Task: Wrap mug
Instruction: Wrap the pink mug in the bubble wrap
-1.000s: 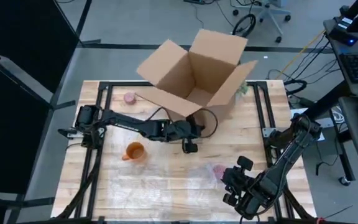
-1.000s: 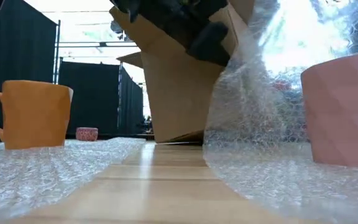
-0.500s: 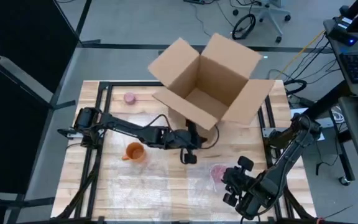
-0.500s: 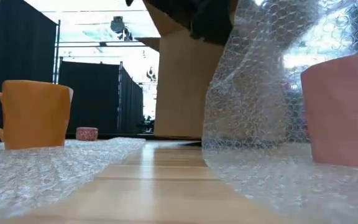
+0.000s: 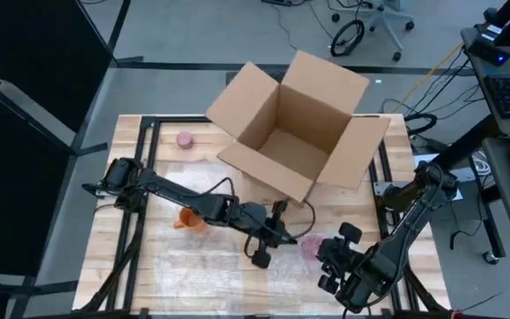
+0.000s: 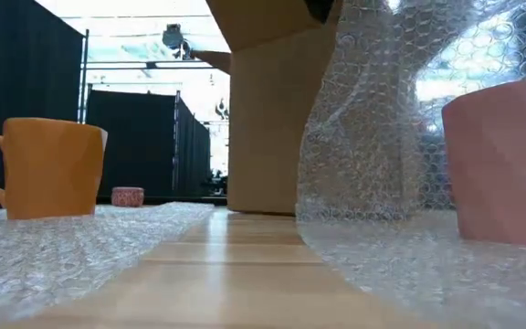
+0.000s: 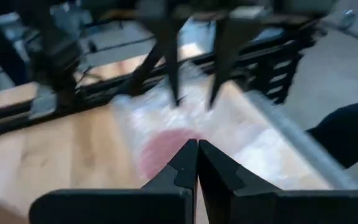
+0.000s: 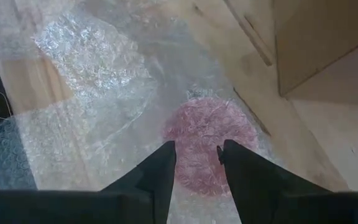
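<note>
A pink mug [image 5: 311, 245] stands near the table's front right under clear bubble wrap [image 8: 98, 81], which spreads left over the wood [image 5: 220, 261] and rises in a tall fold [image 6: 373, 119] beside the mug [image 6: 500, 164]. My left gripper [image 5: 283, 239] is shut, just left of the mug and pointing right at it [image 7: 166, 146]. My right gripper [image 8: 196, 155] is open above the covered mug [image 8: 207, 134], one finger on either side. An orange mug [image 5: 190, 217] stands upright on the wrap farther left. My left gripper is shut just beside the bubble wrap over the pink mug. I cannot tell whether it touches the wrap, and nothing shows between its fingers [image 7: 188, 163] in the left wrist view.
A large open cardboard box [image 5: 295, 124] stands at the far middle of the table, close behind the arms. A small pink object [image 5: 184, 139] lies at the far left. Black frame rails [image 5: 140, 204] run along both sides. Bare wood shows between the two mugs [image 6: 236, 265].
My left gripper has gone from the box's near corner toward the near edge and the right, up to the pink mug. The cardboard box has turned and slid toward the table's right edge. My right arm has kept still.
</note>
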Robot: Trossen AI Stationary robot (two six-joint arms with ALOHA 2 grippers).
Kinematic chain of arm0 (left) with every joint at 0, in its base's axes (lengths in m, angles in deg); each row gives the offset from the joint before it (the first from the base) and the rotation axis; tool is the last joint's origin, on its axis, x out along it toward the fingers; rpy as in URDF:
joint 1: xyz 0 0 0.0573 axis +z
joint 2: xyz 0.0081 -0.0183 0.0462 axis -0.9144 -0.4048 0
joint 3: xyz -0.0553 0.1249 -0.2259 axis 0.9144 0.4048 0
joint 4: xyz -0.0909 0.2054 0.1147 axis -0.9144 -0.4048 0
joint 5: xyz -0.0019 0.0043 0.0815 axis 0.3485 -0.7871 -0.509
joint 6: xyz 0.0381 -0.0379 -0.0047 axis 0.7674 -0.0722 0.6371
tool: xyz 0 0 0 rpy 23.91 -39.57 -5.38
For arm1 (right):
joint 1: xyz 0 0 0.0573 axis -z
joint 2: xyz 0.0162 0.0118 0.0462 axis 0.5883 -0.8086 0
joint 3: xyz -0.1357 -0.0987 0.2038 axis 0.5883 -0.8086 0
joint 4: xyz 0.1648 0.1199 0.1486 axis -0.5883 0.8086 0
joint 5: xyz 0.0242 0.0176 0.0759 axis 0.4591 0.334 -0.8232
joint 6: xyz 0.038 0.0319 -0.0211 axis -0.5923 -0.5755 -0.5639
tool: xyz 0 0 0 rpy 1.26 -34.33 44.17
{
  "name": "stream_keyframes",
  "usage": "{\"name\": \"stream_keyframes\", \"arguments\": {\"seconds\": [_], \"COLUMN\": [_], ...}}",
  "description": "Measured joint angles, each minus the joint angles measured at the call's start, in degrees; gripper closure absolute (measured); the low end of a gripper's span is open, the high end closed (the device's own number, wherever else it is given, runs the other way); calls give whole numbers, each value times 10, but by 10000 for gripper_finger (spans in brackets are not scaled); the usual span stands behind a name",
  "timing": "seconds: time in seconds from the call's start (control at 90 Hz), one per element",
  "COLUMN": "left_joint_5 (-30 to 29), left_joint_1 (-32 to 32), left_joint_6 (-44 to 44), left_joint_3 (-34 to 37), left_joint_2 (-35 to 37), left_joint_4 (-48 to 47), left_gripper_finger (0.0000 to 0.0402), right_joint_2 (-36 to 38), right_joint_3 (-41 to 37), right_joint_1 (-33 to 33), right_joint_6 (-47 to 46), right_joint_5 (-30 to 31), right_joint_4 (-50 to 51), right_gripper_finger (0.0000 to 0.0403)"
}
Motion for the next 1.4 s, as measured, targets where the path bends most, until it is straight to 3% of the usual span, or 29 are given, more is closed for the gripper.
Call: {"name": "stream_keyframes", "arguments": {"seconds": [0.367,0.567,0.767,0.856,1.0,1.156,1.4], "left_joint_5": [-22,-22,-22,-22,-22,-22,-23], "left_joint_1": [-17,-17,-12,-12,-17,-22,-27], "left_joint_6": [-12,-11,-11,-12,-11,-12,-11], "left_joint_3": [-1,-1,-1,-1,-1,-1,-1], "left_joint_2": [-52,-86,-102,-103,-103,-103,-103], "left_joint_4": [69,74,92,79,64,58,27], "left_gripper_finger": [402,402,402,402,402,402,402], "right_joint_2": [3,3,3,2,2,2,3], "right_joint_3": [9,10,-2,-19,-55,-103,-174], "right_joint_1": [-8,-21,-12,14,56,94,138], "right_joint_6": [-5,-66,-104,-101,-80,-9,11], "right_joint_5": [-32,-79,-9,-7,-47,-125,-175], "right_joint_4": [-1,25,1,-9,-29,-129,-186], "right_gripper_finger": [280,280,280,280,280,280,280]}}
